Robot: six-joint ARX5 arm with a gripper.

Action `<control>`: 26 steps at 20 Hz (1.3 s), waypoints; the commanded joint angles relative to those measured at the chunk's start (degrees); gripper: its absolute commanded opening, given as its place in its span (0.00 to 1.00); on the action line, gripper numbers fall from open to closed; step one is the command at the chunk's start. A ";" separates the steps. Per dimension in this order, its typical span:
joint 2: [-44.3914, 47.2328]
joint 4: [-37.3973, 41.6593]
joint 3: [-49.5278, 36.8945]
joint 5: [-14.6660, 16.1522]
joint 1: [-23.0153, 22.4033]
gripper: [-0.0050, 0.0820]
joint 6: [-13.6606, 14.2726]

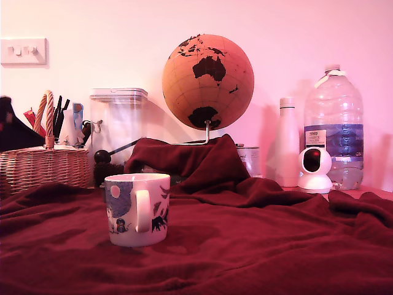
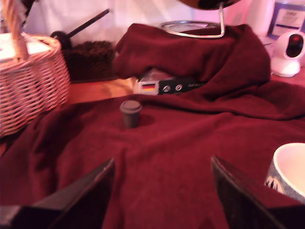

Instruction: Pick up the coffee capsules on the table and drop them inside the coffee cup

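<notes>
The gripper [image 2: 162, 191] is hanging partly open and empty over the table [image 2: 190, 143], facing a capsule [image 2: 130, 113] standing upright ahead. It should be centring over it before closing. The cup [image 2: 290, 169] is sitting near one finger.

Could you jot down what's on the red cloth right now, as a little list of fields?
surface: deep-red fleece table, softly folded
cup: white cartoon coffee cup, upright, handle facing the exterior camera
capsule: one dark coffee capsule, standing on the cloth, seen only in the wrist view
end effector: open, empty, fingers apart, short of the capsule
behind: wicker basket, globe, water bottle
</notes>
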 commanded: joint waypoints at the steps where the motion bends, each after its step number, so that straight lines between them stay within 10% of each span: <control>1: 3.50 3.83 -0.72 0.94 -0.20 0.73 0.26; 12: 22.10 20.35 1.29 1.95 -0.20 0.73 0.24; 26: 34.67 21.33 12.94 2.40 -0.20 0.73 0.17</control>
